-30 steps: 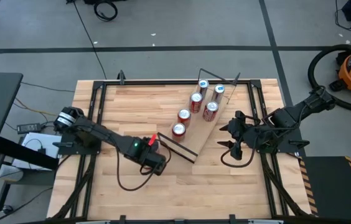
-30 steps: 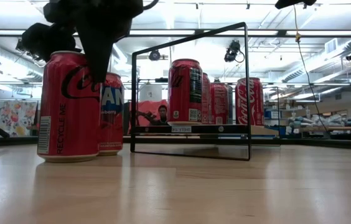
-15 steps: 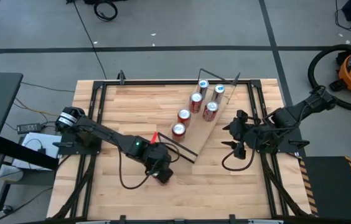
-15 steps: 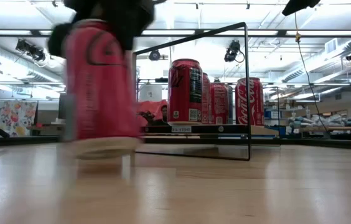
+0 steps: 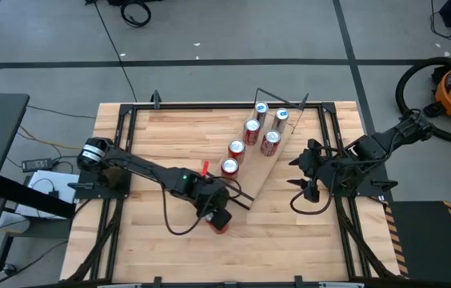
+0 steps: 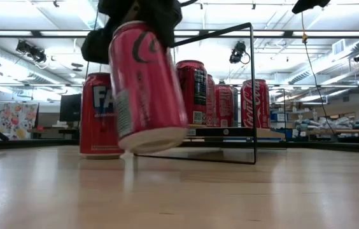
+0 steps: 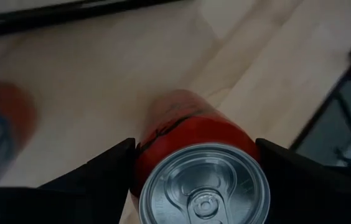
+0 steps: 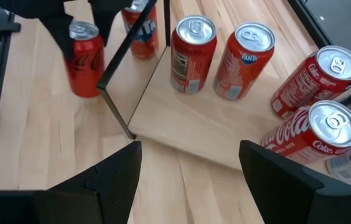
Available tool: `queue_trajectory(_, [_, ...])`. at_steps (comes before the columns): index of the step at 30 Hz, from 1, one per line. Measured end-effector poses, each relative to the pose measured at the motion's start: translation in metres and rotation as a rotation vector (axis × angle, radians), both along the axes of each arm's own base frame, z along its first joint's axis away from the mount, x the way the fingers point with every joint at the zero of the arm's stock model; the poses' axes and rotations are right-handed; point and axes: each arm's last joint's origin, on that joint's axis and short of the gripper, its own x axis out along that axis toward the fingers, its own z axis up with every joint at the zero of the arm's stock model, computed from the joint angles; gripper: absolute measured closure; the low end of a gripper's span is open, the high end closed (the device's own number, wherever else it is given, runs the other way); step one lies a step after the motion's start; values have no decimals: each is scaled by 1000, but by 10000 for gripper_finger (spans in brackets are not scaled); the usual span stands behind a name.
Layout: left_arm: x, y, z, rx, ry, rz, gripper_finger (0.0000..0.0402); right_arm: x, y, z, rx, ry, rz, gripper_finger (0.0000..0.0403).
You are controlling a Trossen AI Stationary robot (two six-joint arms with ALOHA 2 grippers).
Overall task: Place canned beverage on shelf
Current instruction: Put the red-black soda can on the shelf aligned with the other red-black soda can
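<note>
Since a second ago the left end effector [image 5: 217, 218] has lifted the red aluminium cola can [image 6: 146, 89], pinched and tilted, off the desk [image 5: 161, 136]; transport underway, next set it upright on the long light-wood shelf [image 5: 267, 172] just beyond.

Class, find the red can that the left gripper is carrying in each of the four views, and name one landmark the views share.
High view: the carried can sits below centre, under the left gripper.
Low view: large, tilted, off the table, left of centre.
Left wrist view: bottom centre, silver top showing.
Right wrist view: upper left, blurred.
Shared landmark: the shelf, with its black wire frame.
</note>
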Motion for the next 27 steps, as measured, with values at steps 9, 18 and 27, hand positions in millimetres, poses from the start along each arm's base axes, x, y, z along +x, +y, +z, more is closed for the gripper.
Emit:
queue_trajectory(9, [22, -8, 8, 76, 58, -88, 91, -2, -1, 1, -4, -4, -1, 124])
queue_trajectory(18, [45, -22, 6, 184, 106, -199, 91, -3, -2, 1, 2, -6, -7, 124])
queue_trajectory(27, [42, -22, 5, 233, 123, -247, 89, -3, -2, 1, 13, -3, -10, 124])
